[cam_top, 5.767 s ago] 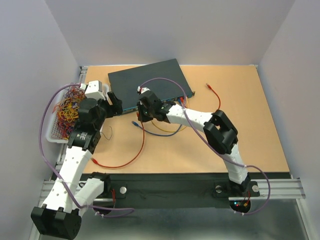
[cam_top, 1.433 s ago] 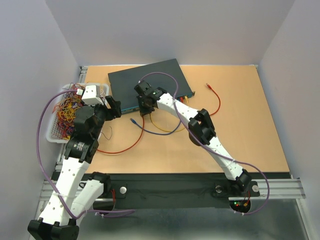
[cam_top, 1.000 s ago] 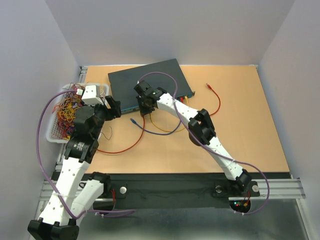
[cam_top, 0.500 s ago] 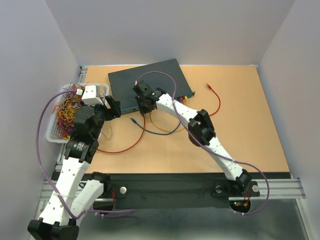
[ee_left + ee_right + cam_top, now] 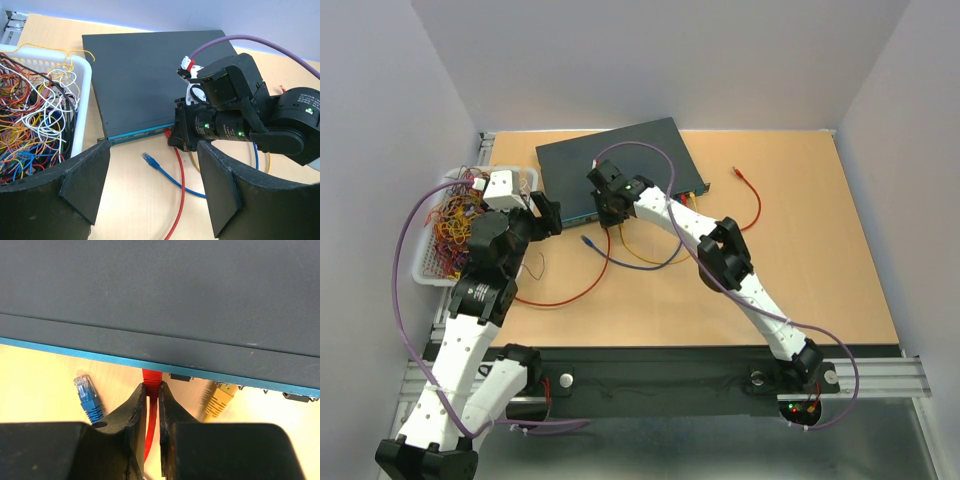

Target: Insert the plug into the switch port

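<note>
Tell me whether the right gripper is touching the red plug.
Touching. In the right wrist view the right gripper pinches the red plug from both sides with no gap. The plug's tip is at the port face of the switch.

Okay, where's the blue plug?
In the right wrist view the blue plug lies on the table, lower left, beside the right gripper, just short of the switch.

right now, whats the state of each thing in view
right gripper, shut on the red plug
red plug, tip against the switch port face; seated or not, cannot tell
yellow plug, at a port, looks inserted
blue plug, loose on the table, unplugged
left gripper, open, empty
basket, full of tangled wires
</note>
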{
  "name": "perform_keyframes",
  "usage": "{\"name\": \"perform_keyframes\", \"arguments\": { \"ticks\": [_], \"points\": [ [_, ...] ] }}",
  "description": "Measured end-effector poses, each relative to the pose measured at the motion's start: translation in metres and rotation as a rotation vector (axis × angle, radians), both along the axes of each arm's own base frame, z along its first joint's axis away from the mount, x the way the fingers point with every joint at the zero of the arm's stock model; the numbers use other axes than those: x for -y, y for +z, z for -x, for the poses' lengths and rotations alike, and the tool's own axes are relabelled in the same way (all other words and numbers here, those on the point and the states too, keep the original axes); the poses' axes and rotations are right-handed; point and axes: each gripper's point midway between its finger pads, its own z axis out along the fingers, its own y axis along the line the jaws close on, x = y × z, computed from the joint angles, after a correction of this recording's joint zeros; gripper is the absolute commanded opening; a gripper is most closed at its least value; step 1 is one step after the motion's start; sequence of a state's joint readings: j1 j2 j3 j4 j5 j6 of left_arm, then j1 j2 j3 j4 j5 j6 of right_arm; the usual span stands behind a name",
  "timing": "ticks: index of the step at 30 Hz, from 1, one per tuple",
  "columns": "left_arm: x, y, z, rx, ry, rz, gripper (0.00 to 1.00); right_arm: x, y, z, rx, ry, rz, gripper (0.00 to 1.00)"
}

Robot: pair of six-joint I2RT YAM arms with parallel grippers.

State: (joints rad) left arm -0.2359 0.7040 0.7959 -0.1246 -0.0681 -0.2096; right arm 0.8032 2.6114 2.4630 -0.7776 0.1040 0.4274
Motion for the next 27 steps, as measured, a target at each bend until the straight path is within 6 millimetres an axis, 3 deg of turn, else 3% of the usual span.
{"name": "perform_keyframes", "arguments": {
  "ticks": [13, 21, 27],
  "points": [
    [0.0, -0.003, -0.002, -0.012, 0.004, -0.004, 0.81, -0.001, -0.001, -0.003, -0.015, -0.027, -0.031, 0.01],
    [0.0, -0.006, -0.002, -0.021, 0.004, -0.01, 0.8, -0.013, 0.009, -0.015, 0.022, -0.072, -0.109, 0.0],
    [0.003, -0.008, -0.002, -0.026, -0.004, -0.013, 0.8, -0.023, 0.001, -0.022, 0.078, -0.083, -0.138, 0.0]
  ]
}}
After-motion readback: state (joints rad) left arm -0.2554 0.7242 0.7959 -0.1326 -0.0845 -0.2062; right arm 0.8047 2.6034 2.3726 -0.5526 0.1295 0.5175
